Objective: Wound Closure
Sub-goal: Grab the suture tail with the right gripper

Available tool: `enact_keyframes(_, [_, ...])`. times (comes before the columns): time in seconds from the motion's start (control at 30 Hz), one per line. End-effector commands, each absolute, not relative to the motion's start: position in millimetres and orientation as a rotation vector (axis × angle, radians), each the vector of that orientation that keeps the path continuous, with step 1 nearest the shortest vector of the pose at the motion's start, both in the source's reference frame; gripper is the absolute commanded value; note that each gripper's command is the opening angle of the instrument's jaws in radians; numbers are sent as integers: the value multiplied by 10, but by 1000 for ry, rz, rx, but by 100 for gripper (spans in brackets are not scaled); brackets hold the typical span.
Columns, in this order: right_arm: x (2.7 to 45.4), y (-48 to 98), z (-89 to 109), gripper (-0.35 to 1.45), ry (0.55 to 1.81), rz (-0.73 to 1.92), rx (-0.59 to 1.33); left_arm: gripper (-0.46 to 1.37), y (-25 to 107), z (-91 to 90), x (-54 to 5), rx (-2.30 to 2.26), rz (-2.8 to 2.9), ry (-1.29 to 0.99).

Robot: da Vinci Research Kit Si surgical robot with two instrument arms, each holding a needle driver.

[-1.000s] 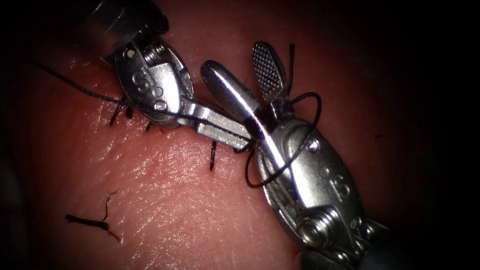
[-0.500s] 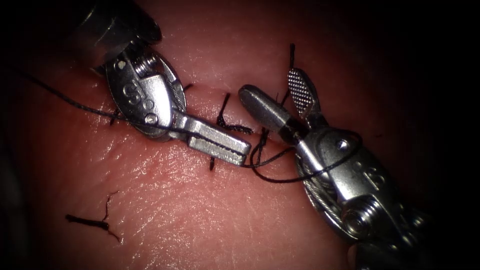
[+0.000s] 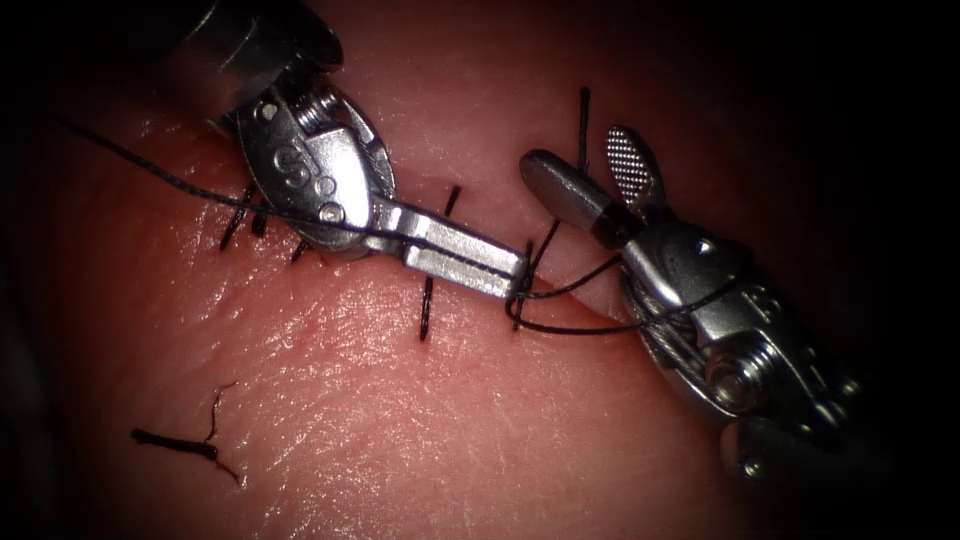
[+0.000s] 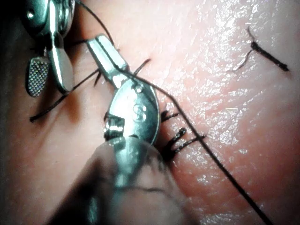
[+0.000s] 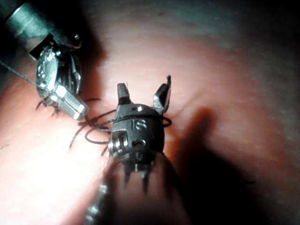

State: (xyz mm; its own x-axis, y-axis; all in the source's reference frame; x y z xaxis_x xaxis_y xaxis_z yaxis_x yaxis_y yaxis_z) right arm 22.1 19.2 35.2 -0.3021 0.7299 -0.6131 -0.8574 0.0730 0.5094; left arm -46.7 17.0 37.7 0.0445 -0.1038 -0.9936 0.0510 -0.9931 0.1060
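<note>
Pink tissue (image 3: 380,420) forms the whole bench surface, its cut (image 3: 590,305) running roughly nine to three and carrying several dark stitches (image 3: 426,310); a cut thread scrap (image 3: 185,445) lies loose at seven o'clock. Left tool (image 3: 500,272), entering from eleven o'clock, has its jaws closed on the thread (image 3: 190,185), which trails off toward nine, presumably keeping that strand taut. Right tool (image 3: 590,175), entering from four o'clock, has its jaws spread and grips nothing; a thread loop (image 3: 640,322) is wrapped around its body, apparently for a knot. I can see no needle.
</note>
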Motion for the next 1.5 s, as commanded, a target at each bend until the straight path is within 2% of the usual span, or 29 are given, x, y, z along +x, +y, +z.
enact_keyframes(0.03, [221, 195, 352, 66, 1015, 1579, -166, -35, 171, 378, -467, 2183, -2094, -49])
enact_keyframes(0.57, [216, 220, 394, 61, 933, 1555, -133, -35, 177, 380, -475, 2185, -2097, -48])
enact_keyframes(0.77, [215, 218, 409, 43, 922, 1541, -128, -35, 178, 380, -475, 2187, -2094, -45])
enact_keyframes(0.8, [215, 218, 408, 26, 919, 1542, -126, -35, 178, 380, -475, 2187, -2094, -45])
enact_keyframes(0.87, [216, 219, 407, 4, 918, 1542, -125, -35, 178, 380, -475, 2187, -2094, -45])
enact_keyframes(1.07, [216, 225, 390, -35, 965, 1555, -136, -35, 177, 380, -474, 2186, -2094, -45])
enact_keyframes(1.27, [217, 222, 378, -35, 956, 1675, -73, -35, 177, 380, -473, 2186, -2093, -44])
enact_keyframes(1.5, [216, 219, 375, -35, 952, 1682, -84, -35, 178, 381, -473, 2186, -2093, -44])
